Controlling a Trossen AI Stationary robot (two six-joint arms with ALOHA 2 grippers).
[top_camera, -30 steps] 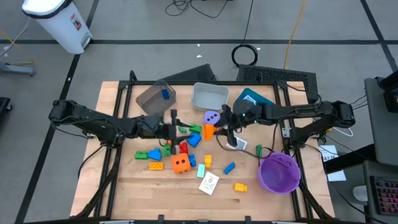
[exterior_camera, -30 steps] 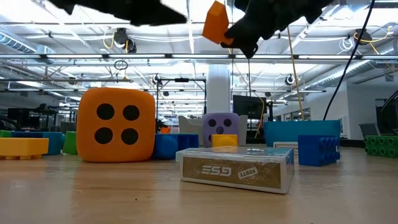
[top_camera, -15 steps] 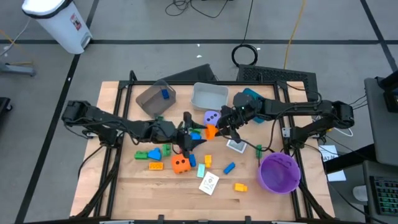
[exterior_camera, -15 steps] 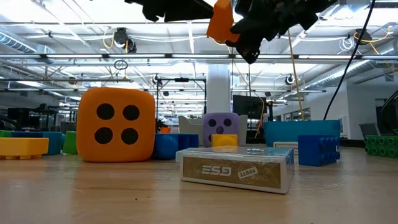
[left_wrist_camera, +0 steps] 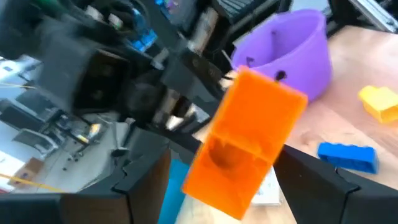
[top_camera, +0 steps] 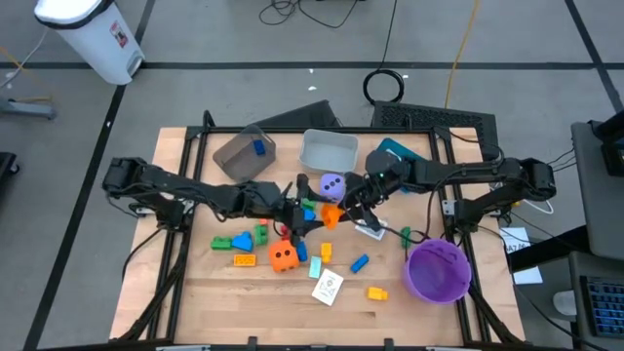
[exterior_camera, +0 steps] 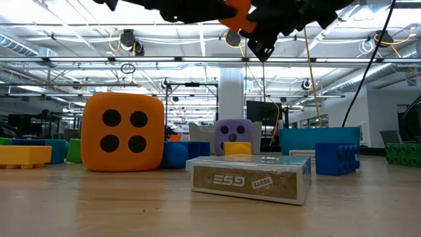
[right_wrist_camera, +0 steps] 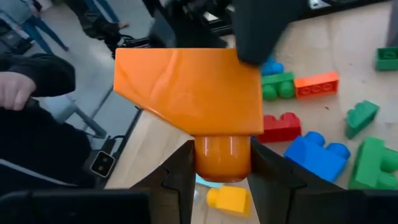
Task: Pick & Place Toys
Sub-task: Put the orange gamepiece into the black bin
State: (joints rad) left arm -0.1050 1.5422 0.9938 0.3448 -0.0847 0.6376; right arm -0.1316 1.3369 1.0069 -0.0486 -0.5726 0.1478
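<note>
An orange block [top_camera: 331, 215] hangs above the table's middle between my two grippers; it also shows at the top of the low view [exterior_camera: 235, 13]. My right gripper [right_wrist_camera: 222, 163] is shut on it. My left gripper [left_wrist_camera: 224, 159] is open, with one finger on either side of the block [left_wrist_camera: 249, 143]. An orange die [top_camera: 284, 256], a purple die [top_camera: 332, 183], white-blue cards [top_camera: 328, 287] and several small blocks lie on the table. My right gripper pinches the orange block's round stud [right_wrist_camera: 222, 155] between its two fingers. The block is lifted clear of the table, its wide body beyond the fingertips. My left gripper's fingers [left_wrist_camera: 146, 186] flank the block's body; I cannot tell whether they touch it.
Brown [top_camera: 244, 153], grey [top_camera: 328, 151] and teal [top_camera: 395, 156] bins stand along the far edge. A purple bowl [top_camera: 437, 270] stands at the near right. A card box [exterior_camera: 250, 179] lies near the low camera. A person's sleeve and hand [right_wrist_camera: 31, 81] show beyond the table.
My left gripper has gone toward the table's right edge, up to the orange block held by my right gripper, and now has its fingers around it. The block has stayed lifted and has risen a little in the low view.
</note>
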